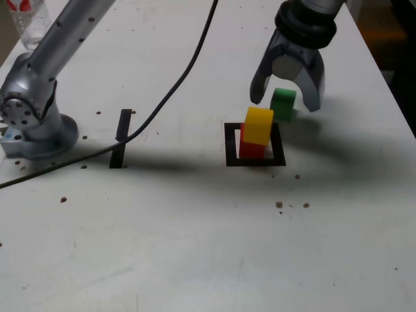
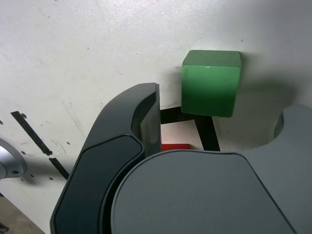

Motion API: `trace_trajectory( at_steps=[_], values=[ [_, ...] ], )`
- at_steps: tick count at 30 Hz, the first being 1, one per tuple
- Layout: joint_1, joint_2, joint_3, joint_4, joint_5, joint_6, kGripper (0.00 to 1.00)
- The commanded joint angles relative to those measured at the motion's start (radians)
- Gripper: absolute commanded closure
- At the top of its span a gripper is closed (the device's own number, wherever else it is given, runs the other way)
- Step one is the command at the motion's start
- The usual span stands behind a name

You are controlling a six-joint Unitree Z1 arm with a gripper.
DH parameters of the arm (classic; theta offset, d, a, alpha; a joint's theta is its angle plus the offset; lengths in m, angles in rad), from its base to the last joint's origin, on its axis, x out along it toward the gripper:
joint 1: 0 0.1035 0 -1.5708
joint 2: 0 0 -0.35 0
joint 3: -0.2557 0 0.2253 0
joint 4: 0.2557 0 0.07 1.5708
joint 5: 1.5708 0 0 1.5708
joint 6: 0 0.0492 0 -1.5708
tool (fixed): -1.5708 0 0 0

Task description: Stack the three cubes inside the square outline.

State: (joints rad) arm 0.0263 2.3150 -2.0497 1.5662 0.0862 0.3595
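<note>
Yellow cube (image 1: 258, 126) sits on the red cube (image 1: 251, 150) inside the black-tape square (image 1: 231, 144); the dark gripper (image 1: 286, 99) is spread wide, probably to straddle the green cube (image 1: 283, 104) just outside.

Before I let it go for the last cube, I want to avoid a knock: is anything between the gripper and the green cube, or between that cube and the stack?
Nothing visible blocks either way: the open fingers hang over the green cube, and it sits right by the outline.
</note>
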Motion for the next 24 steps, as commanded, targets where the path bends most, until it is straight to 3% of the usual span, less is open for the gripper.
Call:
trace_trajectory(
  at_steps=[1,24],
  values=[
    [0.002,0.01,-0.01,0.006,-0.008,0.003,0.11],
    [0.057,0.036,-0.004,0.006,-0.057,0.053,0.17]
  ],
)
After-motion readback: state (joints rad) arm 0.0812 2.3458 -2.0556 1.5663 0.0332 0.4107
